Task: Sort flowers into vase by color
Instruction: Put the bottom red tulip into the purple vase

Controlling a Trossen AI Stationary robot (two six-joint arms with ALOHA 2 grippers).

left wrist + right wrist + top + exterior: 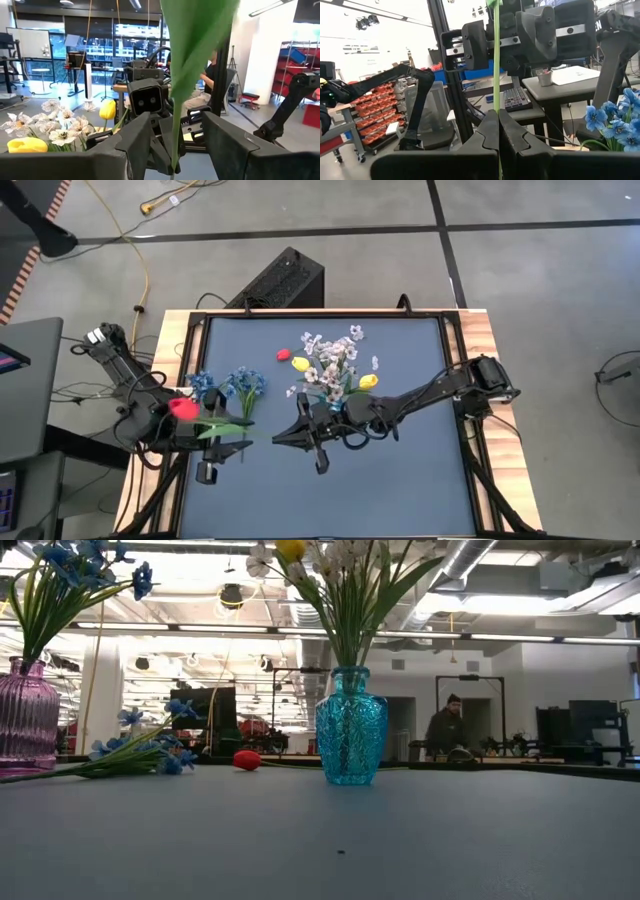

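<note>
High view: red tulip (184, 408) stem spans between grippers, right gripper (283, 436) clamped shut on its tip, left gripper (232, 448) part-open around it.

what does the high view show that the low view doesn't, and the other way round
Only the high view: both arms, with the right gripper shut on the stem of the held red tulip, next to the open left gripper.
Only the low view: the turquoise vase from the side, the purple vase, and a person in the room behind.
Both: the white and yellow bouquet and the loose red tulip on the table.
</note>
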